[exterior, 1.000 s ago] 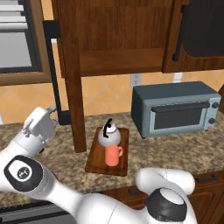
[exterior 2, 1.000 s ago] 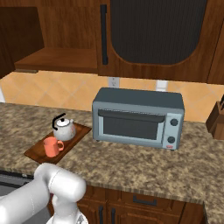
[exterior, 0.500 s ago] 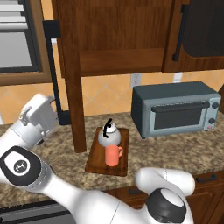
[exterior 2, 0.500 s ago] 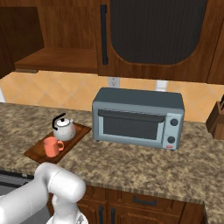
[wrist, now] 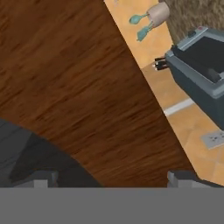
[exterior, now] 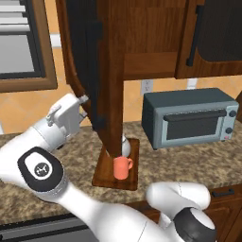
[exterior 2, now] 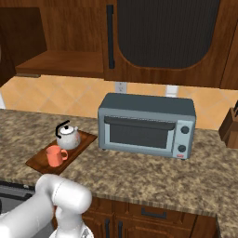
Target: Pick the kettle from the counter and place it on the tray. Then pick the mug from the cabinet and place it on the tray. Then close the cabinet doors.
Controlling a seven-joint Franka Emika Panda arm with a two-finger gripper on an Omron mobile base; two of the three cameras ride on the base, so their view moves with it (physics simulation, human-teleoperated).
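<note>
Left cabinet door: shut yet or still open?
Still open. In the left base view the cabinet door stands swung out, hiding the kettle; the right base view shows the bare shelf.

the tray (exterior 2: 44, 160) lies on the worktop (exterior 2: 139, 176), left of the toaster oven (exterior 2: 146, 125). on the tray, the kettle (exterior 2: 67, 137) stands at the rear and the mug (exterior 2: 55, 156) in front of it. the cabinet (exterior 2: 60, 42) hangs above the worktop. in the left base view an open cabinet door (exterior: 101, 71) stands before the kettle. the tool (exterior: 71, 111) sits just left of that door. a knife block (exterior 2: 230, 128) stands at the worktop's far right.
</note>
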